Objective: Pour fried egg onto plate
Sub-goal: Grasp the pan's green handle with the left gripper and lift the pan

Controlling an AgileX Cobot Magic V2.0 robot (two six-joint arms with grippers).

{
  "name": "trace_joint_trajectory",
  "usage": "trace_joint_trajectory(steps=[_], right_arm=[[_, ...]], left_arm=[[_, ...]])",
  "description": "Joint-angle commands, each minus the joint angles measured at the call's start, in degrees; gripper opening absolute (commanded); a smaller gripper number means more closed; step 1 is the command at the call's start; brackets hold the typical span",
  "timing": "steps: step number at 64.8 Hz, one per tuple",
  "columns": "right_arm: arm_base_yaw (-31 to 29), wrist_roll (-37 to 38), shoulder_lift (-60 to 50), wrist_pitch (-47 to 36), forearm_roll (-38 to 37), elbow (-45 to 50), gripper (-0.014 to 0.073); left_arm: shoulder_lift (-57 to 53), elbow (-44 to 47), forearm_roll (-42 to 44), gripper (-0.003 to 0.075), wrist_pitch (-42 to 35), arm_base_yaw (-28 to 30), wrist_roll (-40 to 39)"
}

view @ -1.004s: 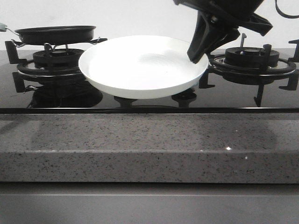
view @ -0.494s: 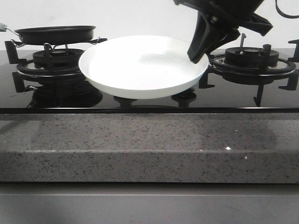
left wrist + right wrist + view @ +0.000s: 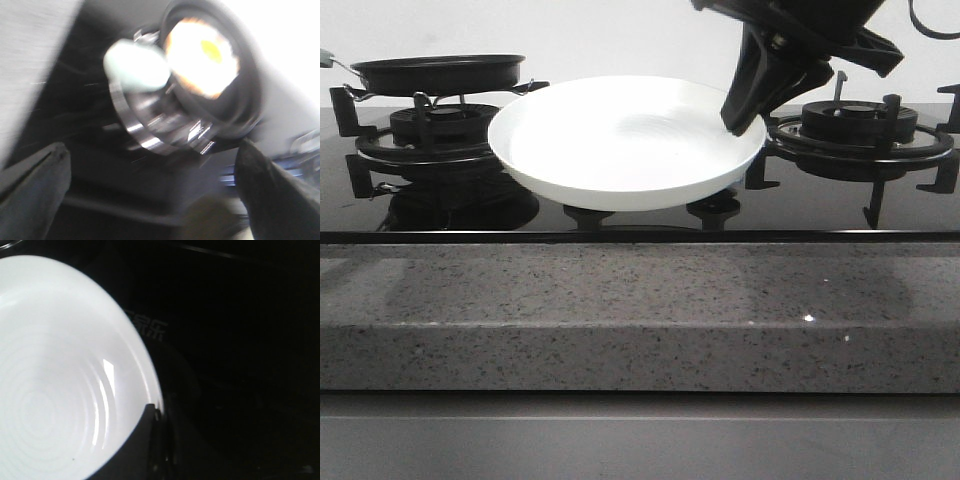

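Fried egg (image 3: 202, 55) sits in the black frying pan (image 3: 240, 107), seen blurred in the upper middle of the left wrist view, pale with an orange-yellow yolk. A pale green handle end (image 3: 136, 66) shows just left of it, above shiny metal burner parts. The left gripper (image 3: 155, 192) frames the lower corners of that view with its dark fingers (image 3: 35, 187) spread wide apart and nothing between them.

In the front view, the pan (image 3: 438, 72) rests on the left burner (image 3: 430, 130) at the upper left of the frame. The plate (image 3: 620, 140) fills the middle, white and glossy with faint concentric rings, lifted and tilted slightly above the glass hob (image 3: 640, 215). At upper right, the right gripper (image 3: 745, 118) comes down onto the plate's right rim and is clamped on it; the right wrist view shows a dark finger (image 3: 145, 440) lying over the rim edge. The right burner (image 3: 860, 130) stands behind it. A speckled grey counter edge (image 3: 640, 315) crosses the lower frame.
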Motion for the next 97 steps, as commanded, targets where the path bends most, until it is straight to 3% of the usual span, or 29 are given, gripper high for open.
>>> trace_joint_trajectory(steps=[1, 15, 34, 66, 97], right_arm=[[-0.09, -0.67, -2.02, -2.72, 0.73, -1.27, -0.0068], [-0.09, -0.67, -2.02, -2.72, 0.73, -1.27, -0.0068], [-0.09, -0.67, -2.02, -2.72, 0.73, -1.27, -0.0068], [-0.09, -0.67, -2.02, -2.66, 0.73, -1.27, -0.0068], [-0.09, -0.67, -2.02, -2.66, 0.73, -1.27, -0.0068]], left_arm=[[2.71, -2.67, -12.42, 0.0652, 0.36, 1.15, 1.46], [10.70, -2.79, -28.70, 0.0652, 2.51, 1.26, 5.44], [17.58, -2.79, -41.18, 0.0613, 6.21, 1.26, 8.92], [19.43, -2.79, -44.42, 0.0244, 7.76, 1.26, 8.92], [19.43, -2.79, -46.68, 0.0007, 10.30, 1.26, 8.92]])
